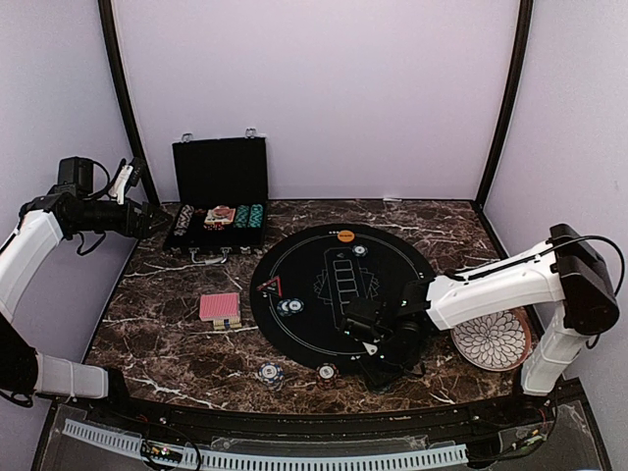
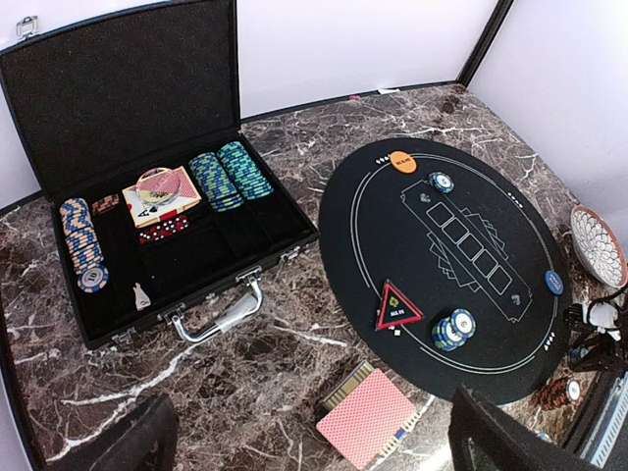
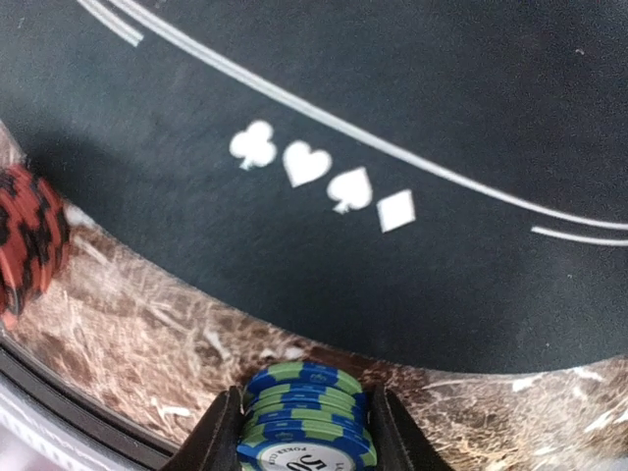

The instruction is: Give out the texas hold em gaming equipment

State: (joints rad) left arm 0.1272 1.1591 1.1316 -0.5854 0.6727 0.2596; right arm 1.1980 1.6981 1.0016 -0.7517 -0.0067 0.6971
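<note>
red chip stack (image 3: pixel 25 240) blurred, cut by left edge; blue chip stack (image 3: pixel 306 417) cut at bottom.

Cards (image 1: pixel 220 308) lie left of the mat (image 1: pixel 312 257), case (image 1: pixel 220 186) behind them.

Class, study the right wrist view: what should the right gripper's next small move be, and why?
Probably lower and release. The right gripper pinches a blue-green chip stack over the marble table, just outside the black mat edge near its suit marks. A red chip stack rests nearby, so this looks like a player's spot.
</note>
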